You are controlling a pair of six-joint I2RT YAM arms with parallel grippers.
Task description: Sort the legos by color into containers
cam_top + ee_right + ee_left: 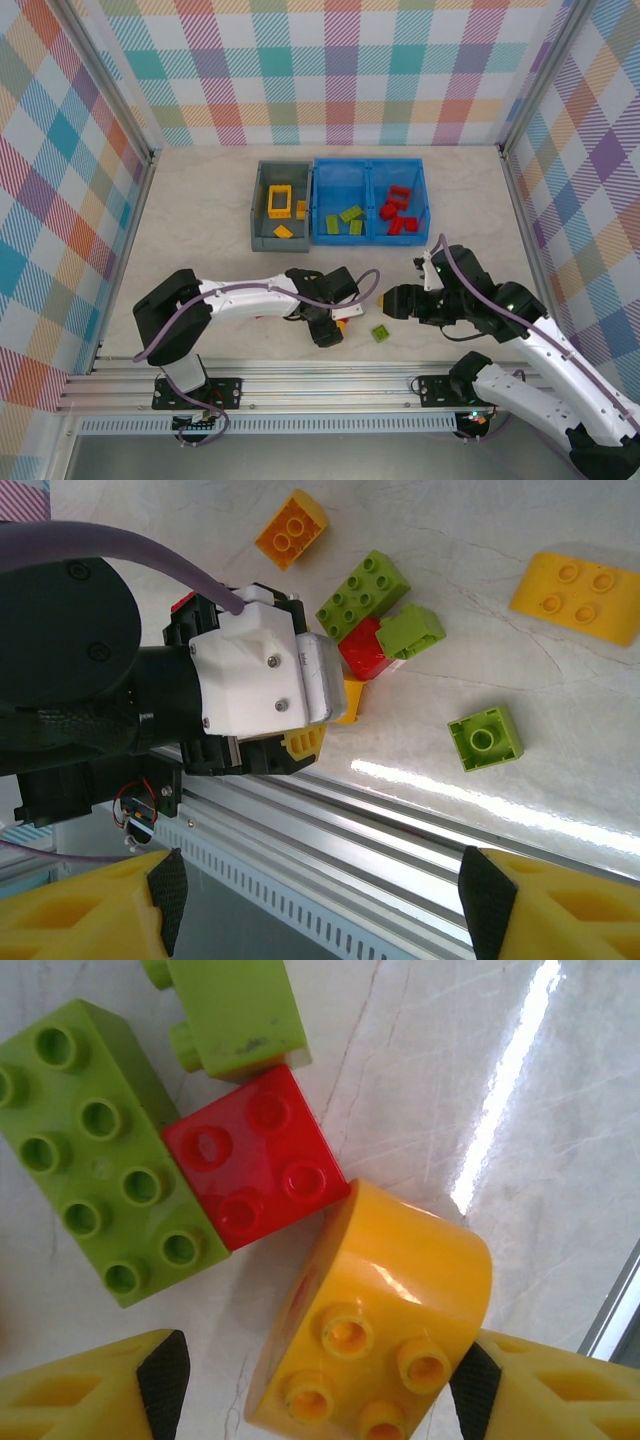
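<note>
Top view first: the grey bin (258,215) and the blue bin (372,165) stand side by side, touching, on the tabletop (200,230). Yellow pieces are in the grey one, green in the blue's left compartment, red in its right. Tabletop lies between the bins and the near rail (300,375). The left fingers (327,332) are down over a cluster of legos (343,322) close to that rail. The right fingers (395,300) hover just beside, with a lone green brick (381,333) near them.

Left wrist now: the left fingers (90,1395) stand open astride a yellow brick (370,1320). One finger looks to touch it and the other stands clear, so there is no grip. A red brick (255,1155) touches its corner. A long green brick (95,1150), studs up, runs from upper left to lower right against the red one. A second green brick (235,1010) lies on its side.

Right wrist: the right fingers (90,910) are spread wide, holding nothing, over the tabletop. A yellow plate (575,595) and an orange brick (292,528) lie apart with free tabletop around them.
</note>
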